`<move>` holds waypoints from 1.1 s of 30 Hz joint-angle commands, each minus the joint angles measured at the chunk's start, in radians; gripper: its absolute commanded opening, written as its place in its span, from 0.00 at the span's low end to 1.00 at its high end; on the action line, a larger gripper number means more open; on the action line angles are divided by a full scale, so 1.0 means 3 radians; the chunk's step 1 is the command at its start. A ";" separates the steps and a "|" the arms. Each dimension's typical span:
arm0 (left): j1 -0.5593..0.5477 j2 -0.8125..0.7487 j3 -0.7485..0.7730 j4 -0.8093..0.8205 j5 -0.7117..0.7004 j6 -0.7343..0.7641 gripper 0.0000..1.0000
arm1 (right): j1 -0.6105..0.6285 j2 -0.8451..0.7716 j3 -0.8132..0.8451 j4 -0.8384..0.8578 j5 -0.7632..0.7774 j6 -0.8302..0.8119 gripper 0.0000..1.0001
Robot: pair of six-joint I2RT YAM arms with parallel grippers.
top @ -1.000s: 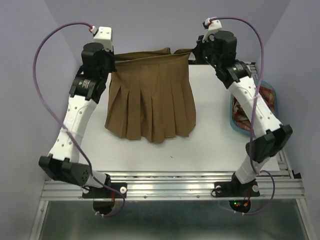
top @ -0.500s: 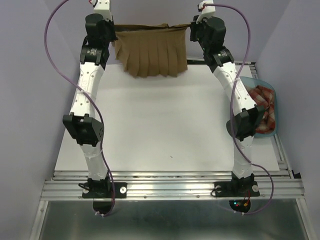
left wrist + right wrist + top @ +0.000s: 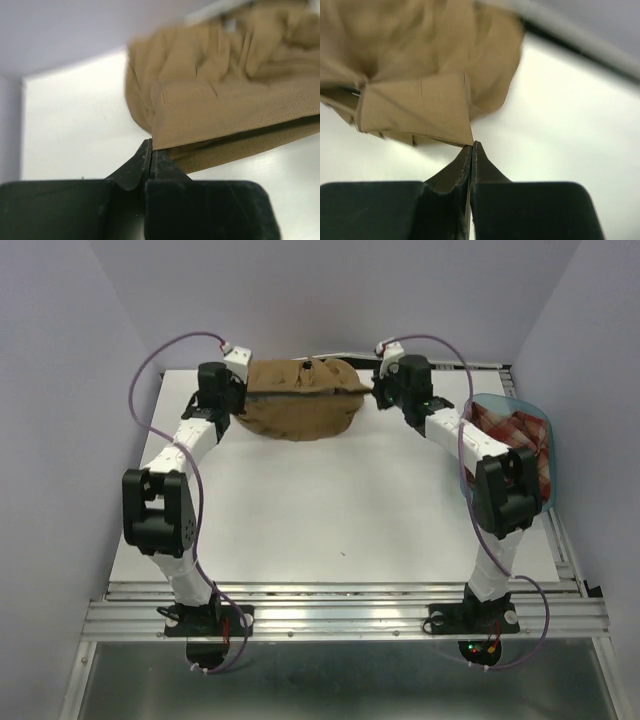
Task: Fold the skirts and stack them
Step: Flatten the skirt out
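Tan-brown skirt (image 3: 300, 412) is bunched on the far table (image 3: 330, 500) edge; its waistband ends are clamped by left gripper (image 3: 151, 148) and right gripper (image 3: 472, 146).

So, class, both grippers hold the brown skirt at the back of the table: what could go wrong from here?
1. The left gripper and right gripper each pinch only a waistband corner of the brown skirt; a tug could slip it free.
2. The skirt lies bunched at the far edge of the table, so a fold may come out creased.
3. The right arm crosses the blue tub in the top view; a swing might knock it.
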 commanded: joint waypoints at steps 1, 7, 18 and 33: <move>0.0133 0.0086 -0.0559 -0.0325 -0.0089 0.0486 0.00 | -0.0157 -0.0196 -0.0688 -0.0387 -0.0143 -0.0211 0.01; 0.0184 -0.0685 -0.1251 -0.0493 0.0263 0.0839 0.00 | -0.0157 -0.0944 -0.1488 -0.0586 -0.0205 -0.0262 0.01; 0.0210 -0.1330 -0.0654 -0.1199 0.0300 0.0441 0.00 | -0.0157 -0.1134 -0.0573 -0.1389 -0.0057 0.0065 0.01; 0.0205 -0.1402 -0.0504 -0.1404 0.0677 0.0522 0.00 | -0.0157 -0.1026 -0.0352 -0.1588 -0.0122 -0.0063 0.01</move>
